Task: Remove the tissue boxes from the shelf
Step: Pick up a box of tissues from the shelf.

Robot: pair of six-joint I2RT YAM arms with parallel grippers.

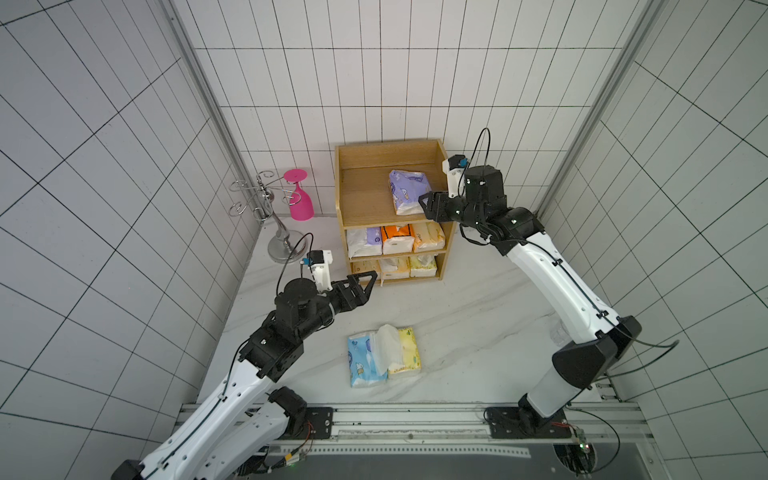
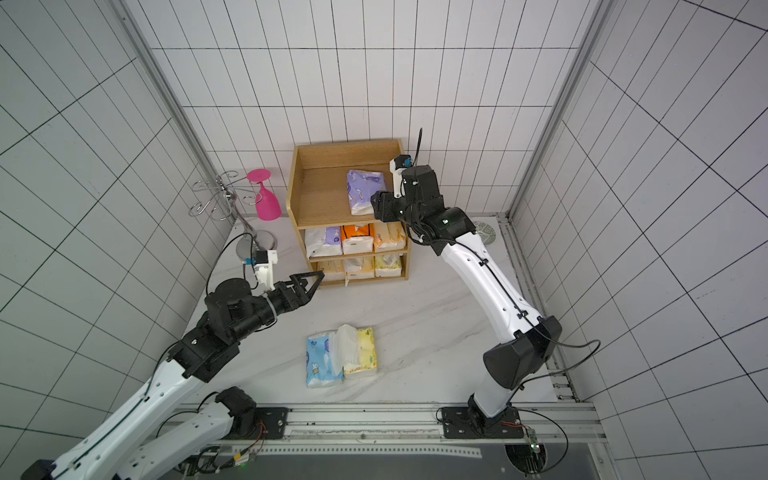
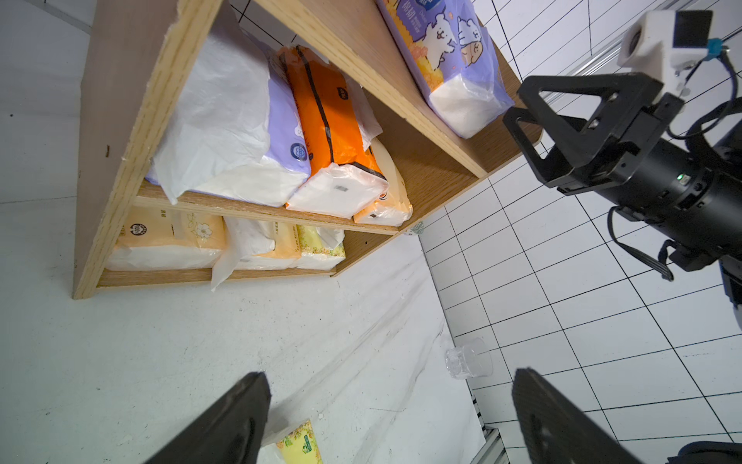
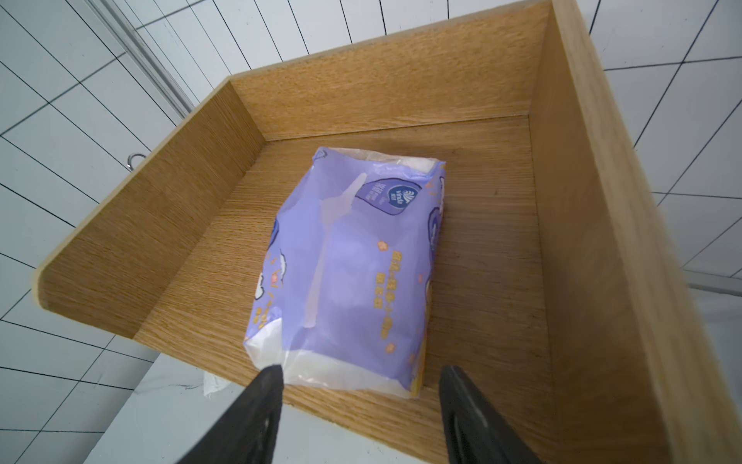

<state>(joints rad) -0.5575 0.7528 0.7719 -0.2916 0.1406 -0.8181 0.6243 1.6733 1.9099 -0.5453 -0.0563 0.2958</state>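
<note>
Tiles in white with dark grout cover the walls (image 1: 332, 75) on three sides, and a white, marble-veined bench (image 1: 478, 316) spreads below them. At the left of both top views a wire rack (image 1: 257, 199) carries an upturned pink glass (image 1: 300, 199).

Against the back wall, at mid-frame, stands the shelf (image 1: 361, 199). The purple pack (image 1: 408, 192) lies flat on its top tier. Its long axis runs front to back, slightly skewed, with one short white end at the front edge. The right claw (image 4: 360, 368) sits at that end, fingers spread, one tip at the pack's corner, not pinching it.

The middle-tier packs (image 1: 397, 240) and lower-tier packs (image 1: 395, 267), three each, show their short ends at the open front. In the lower centre, the light blue pack (image 1: 360, 362) and yellow pack (image 1: 409, 352) lie side by side on the bench, long axes pointing toward the shelf. The left claw (image 3: 388, 377) hangs spread and empty, lower left of the shelf.
</note>
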